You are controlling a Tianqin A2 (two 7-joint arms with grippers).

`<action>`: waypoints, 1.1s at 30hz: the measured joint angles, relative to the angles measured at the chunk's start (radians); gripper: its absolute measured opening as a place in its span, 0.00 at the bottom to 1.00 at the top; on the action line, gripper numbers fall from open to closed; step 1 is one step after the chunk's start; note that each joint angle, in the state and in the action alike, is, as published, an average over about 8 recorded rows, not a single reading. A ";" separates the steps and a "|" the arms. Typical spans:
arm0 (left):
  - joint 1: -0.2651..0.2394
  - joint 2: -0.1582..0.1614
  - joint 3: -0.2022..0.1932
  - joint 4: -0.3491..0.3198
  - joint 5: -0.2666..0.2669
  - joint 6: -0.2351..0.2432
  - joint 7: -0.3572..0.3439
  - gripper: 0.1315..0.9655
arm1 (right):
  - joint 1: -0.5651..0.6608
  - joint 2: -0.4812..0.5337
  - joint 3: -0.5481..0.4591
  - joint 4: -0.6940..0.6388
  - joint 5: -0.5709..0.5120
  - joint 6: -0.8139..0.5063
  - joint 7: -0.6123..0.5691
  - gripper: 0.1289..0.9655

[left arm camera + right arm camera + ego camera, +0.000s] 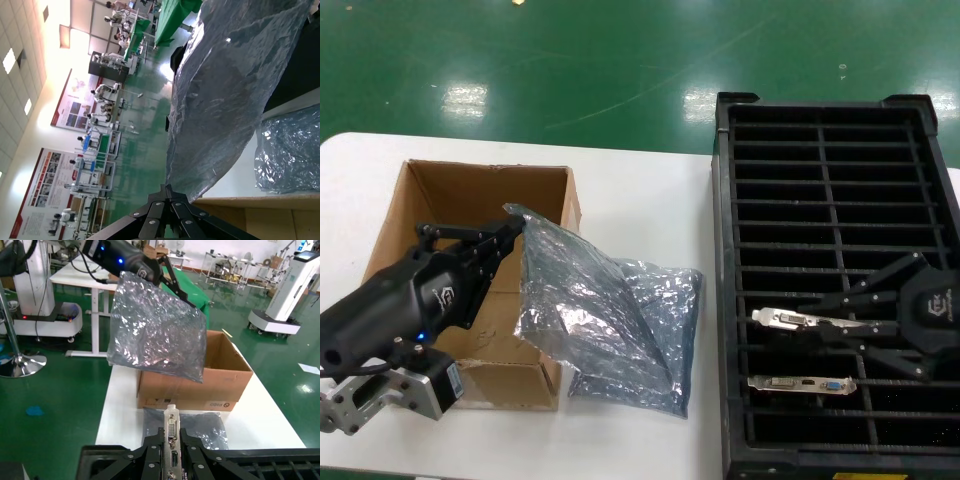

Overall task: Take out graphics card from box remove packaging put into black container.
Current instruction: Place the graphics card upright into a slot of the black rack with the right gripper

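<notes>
The graphics card [812, 322] is stiff but fragile — a thin board with exposed parts, best held by its silver metal bracket, which gives firm edges for the fingers. The right gripper [853, 320] is clamped on exactly that bracket, as the right wrist view shows, with the bracket [171, 437] standing up between the two closed fingers. The card hangs over the near end of the black container [723, 300], above one of the narrow slots, just behind a second card [802, 383] already seated one slot nearer the robot. Lowering it calls for care: the ribs are thin and the slot is tight, so the board should go in straight, not tilted.

The packaging [575, 300] is light, soft and slippery, crinkling under any grip. The left gripper [510, 238] pinches one top corner of it, and the bag hangs limp from there beside the black container's left wall, over the near right corner of the box [420, 215]. It looks empty. Another silver bag [645, 345] lies flat on the white table [640, 180], between the box and the black container.
</notes>
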 joint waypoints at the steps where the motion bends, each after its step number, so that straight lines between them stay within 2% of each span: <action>1: 0.000 0.000 0.000 0.000 0.000 0.000 0.000 0.01 | -0.005 0.006 0.003 0.008 0.004 -0.002 0.004 0.07; 13: 0.000 0.000 0.000 0.000 0.000 0.000 0.000 0.01 | -0.029 0.038 0.000 0.033 0.019 -0.039 0.042 0.07; 33: 0.000 0.000 0.000 0.000 0.000 0.000 0.000 0.01 | 0.062 -0.029 -0.031 -0.120 -0.015 -0.069 0.012 0.07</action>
